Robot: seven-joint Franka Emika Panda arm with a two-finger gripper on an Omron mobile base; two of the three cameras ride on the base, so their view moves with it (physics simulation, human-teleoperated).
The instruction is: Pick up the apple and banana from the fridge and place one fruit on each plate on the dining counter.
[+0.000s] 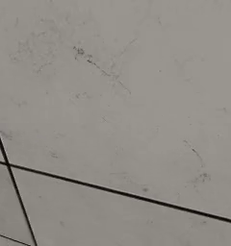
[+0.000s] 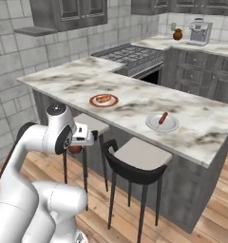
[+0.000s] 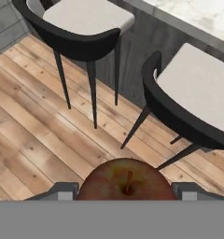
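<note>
My gripper point(image 2: 76, 146) is shut on the dark red apple point(image 3: 126, 181), which sits between the two fingertips point(image 3: 62, 192) with its stem toward the camera. The hand hangs low above the wooden floor, in front of the dining counter point(image 2: 135, 102) and below its top. On that marble top a red-rimmed plate point(image 2: 104, 100) carries a brown roll. A pale grey-white plate point(image 2: 162, 123) to its right carries a thin red-brown stick. The banana and the fridge are out of view.
Two black stools with pale seats point(image 2: 140, 154) point(image 2: 91, 124) stand against the counter's dark base, close ahead of the hand point(image 3: 86, 18) point(image 3: 198, 93). A stove point(image 2: 130, 54) and a coffee machine point(image 2: 200, 32) line the far wall. Grey panels with dark seams point(image 1: 112, 120) face the left base camera.
</note>
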